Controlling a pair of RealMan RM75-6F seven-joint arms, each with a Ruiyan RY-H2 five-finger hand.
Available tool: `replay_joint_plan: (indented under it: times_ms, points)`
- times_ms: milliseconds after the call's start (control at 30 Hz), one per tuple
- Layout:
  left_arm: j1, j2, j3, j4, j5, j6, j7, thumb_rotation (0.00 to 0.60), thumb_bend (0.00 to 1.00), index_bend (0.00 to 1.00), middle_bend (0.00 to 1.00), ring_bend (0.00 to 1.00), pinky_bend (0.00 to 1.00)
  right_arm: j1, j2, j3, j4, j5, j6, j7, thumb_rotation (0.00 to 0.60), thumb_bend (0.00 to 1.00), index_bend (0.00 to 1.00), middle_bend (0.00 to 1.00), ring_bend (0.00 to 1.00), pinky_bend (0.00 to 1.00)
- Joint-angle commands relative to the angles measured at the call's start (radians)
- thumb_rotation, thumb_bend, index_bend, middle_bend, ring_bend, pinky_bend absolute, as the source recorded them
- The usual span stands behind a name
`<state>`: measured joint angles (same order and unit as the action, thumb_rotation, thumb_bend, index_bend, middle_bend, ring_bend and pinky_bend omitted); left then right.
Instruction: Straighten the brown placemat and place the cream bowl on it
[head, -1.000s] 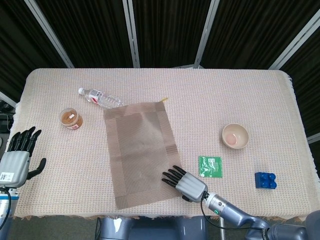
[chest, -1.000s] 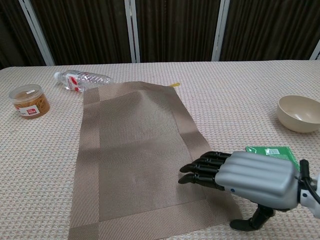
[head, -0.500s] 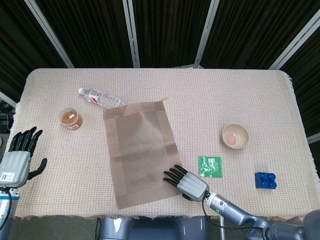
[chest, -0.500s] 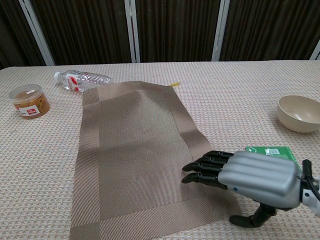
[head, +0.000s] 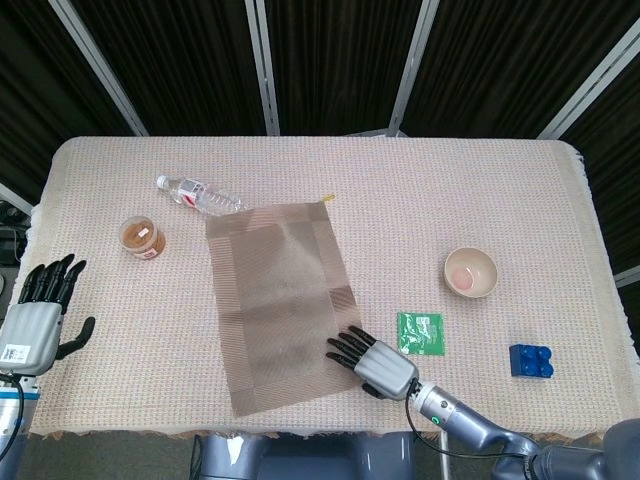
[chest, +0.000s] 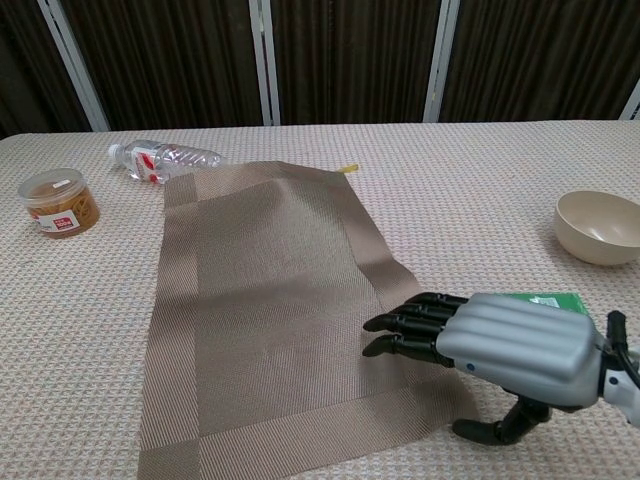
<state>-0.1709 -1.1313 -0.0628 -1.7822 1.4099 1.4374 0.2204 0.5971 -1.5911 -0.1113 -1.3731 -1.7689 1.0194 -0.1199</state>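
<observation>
Brown ribbed placemat (head: 281, 308); cream bowl (head: 470, 272); green packet (head: 419, 333); blue block (head: 530, 360).

Worktop (head: 420, 200) under woven beige cloth. Far left: clear water bottle (head: 200, 196) lying on its side (red label), small brown-filled jar (head: 142, 238) near it. Right half: green packet (head: 420, 332) flat, blue toy brick (head: 531, 360) well apart.

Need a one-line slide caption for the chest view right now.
Right hand rests its fingers on the skewed brown placemat while the cream bowl waits aside.
</observation>
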Motion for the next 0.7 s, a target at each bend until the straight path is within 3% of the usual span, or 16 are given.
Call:
replay_joint_plan:
  times_ms: [33,700]
  points:
    - [0.000,0.000,0.000,0.000,0.000,-0.001,0.000,0.600,0.41,0.00,0.00,0.00,0.00,0.000,0.001,0.000,0.005,0.001,0.004,0.002,0.600,0.28,0.10,0.00,0.00,0.00]
    - [-0.001,0.001,0.001,0.000,0.001,-0.013,-0.001,0.600,0.41,0.00,0.00,0.00,0.00,-0.002,-0.010,-0.015,0.051,0.018,-0.006,-0.015,0.600,0.37,0.13,0.00,0.00,0.00]
